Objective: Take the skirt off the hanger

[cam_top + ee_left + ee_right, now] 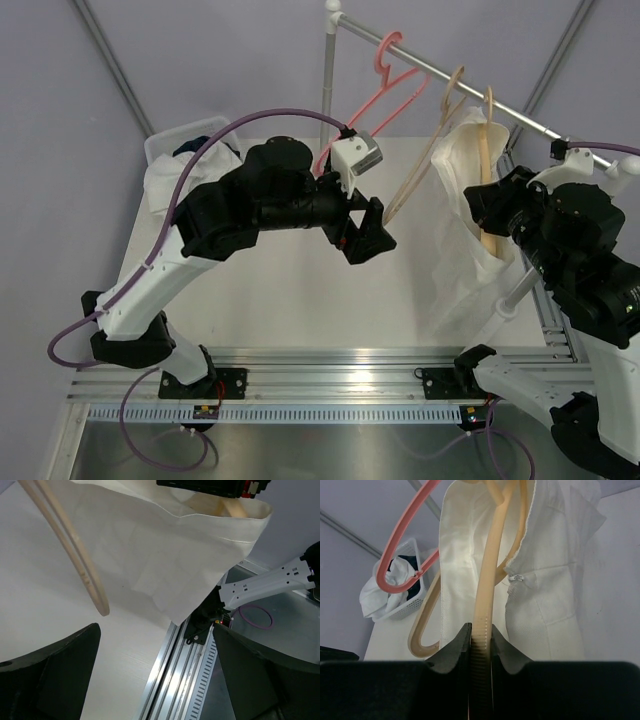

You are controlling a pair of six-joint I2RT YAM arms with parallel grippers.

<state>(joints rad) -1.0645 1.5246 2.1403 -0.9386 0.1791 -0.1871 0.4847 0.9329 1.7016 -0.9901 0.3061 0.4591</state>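
Note:
A white skirt (pixel 462 215) hangs on a beige hanger (pixel 487 150) from the rail (pixel 440 72) at the back right. My right gripper (pixel 492 238) is shut on this hanger's ribbed arm. In the right wrist view the jaws clamp the beige hanger (pixel 487 580) at the right gripper (pixel 481 641), with the skirt (pixel 555 585) draped around it. My left gripper (pixel 366 236) is open and empty over mid-table, left of the skirt. In the left wrist view the skirt (pixel 165 555) hangs ahead of the left gripper (pixel 160 680), apart from its fingers (pixel 50 680).
An empty beige hanger (pixel 425 160) and a pink hanger (pixel 385 90) hang on the rail left of the skirt. A white basket (pixel 185 160) with clothes stands at the back left. The aluminium rail (pixel 330 375) runs along the table's near edge.

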